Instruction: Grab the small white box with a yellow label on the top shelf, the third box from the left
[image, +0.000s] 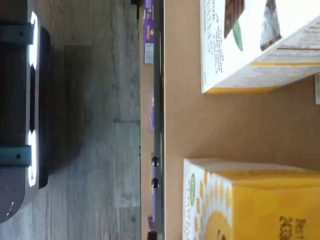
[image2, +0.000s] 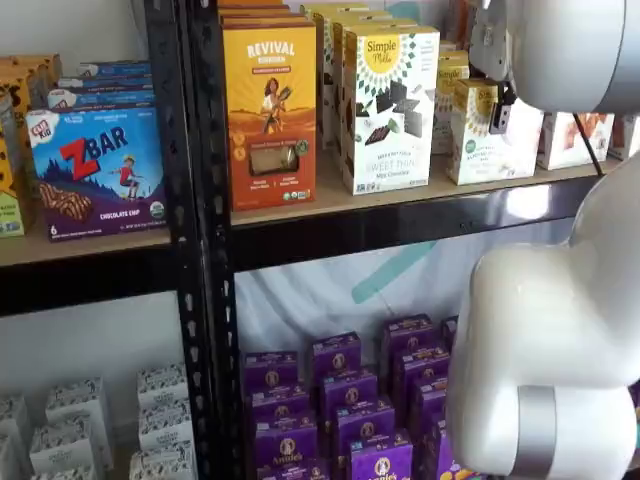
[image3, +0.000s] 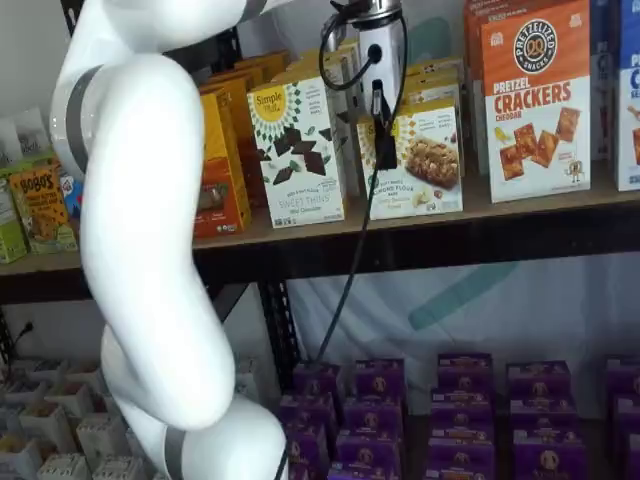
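Note:
The small white box (image2: 478, 150) stands on the top shelf (image2: 330, 205), to the right of a taller white box. In a shelf view (image3: 432, 165) it shows a yellow logo and a cookie picture. The wrist view shows its yellow top (image: 260, 200) on the tan board (image: 200, 125). My gripper (image3: 385, 150) hangs straight in front of the small box's left half, its black fingers seen as one dark bar. In a shelf view (image2: 500, 115) only a dark finger shows under the white body. No gap shows and no box is held.
The taller white box with dark cracker pictures (image2: 385, 100) stands just left of the small box, an orange box (image2: 270, 100) further left. Orange-and-white cracker boxes (image3: 535, 100) stand to the right. Purple boxes (image2: 340, 400) fill the lower shelf. My white arm (image3: 150, 250) blocks much of both shelf views.

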